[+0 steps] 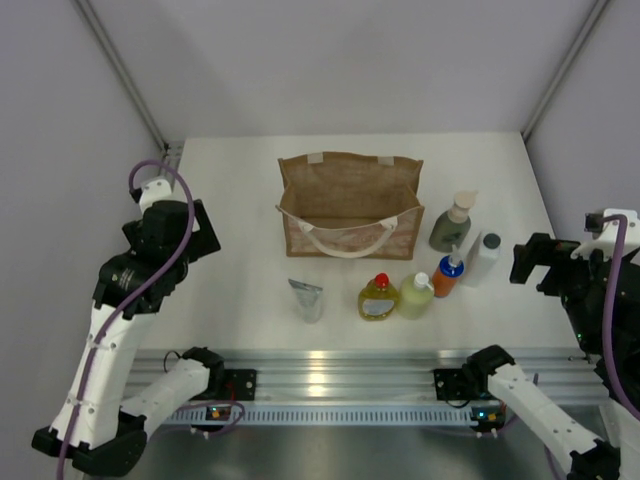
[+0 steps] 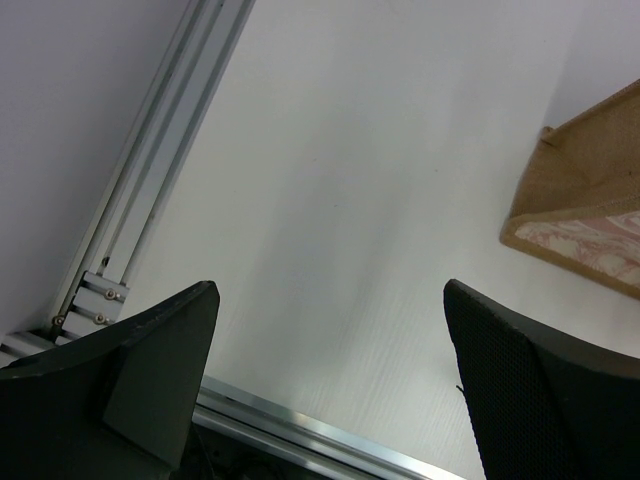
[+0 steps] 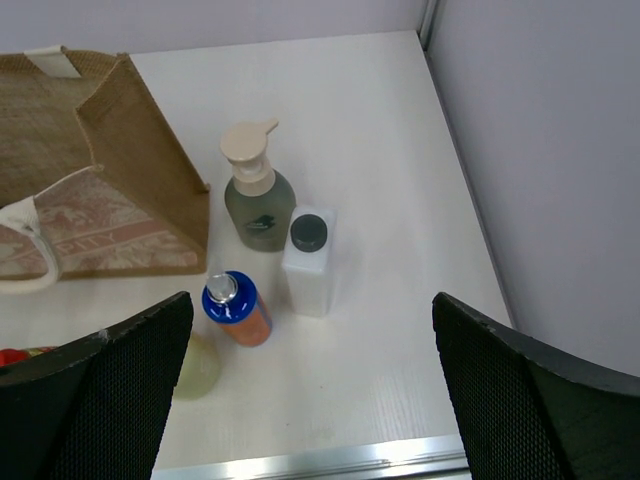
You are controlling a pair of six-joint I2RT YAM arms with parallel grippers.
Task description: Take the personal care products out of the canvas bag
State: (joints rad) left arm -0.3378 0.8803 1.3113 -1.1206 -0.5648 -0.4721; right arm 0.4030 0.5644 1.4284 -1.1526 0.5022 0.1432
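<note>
One white table (image 1: 240,290) carries everything. On its far middle the canvas bag (image 1: 350,200) stands upright with its mouth open and one cream handle drooping over the near wall. Well left of the bag hangs the left gripper (image 2: 330,295), its jaws spread wide above bare tabletop. The right gripper (image 3: 312,305) hangs at the right edge, jaws likewise wide. All six containers are outside the bag, on the table. The grey-green beige-pump bottle (image 1: 451,226) is just right of the bag, with the white dark-capped bottle (image 1: 482,258) beside it. Nearer and leftward come the pale-green white-capped bottle (image 1: 416,296), the yellow red-capped bottle (image 1: 378,298) and the orange blue-capped bottle (image 1: 448,275). The silvery tube (image 1: 308,299) is apart on the left.
</note>
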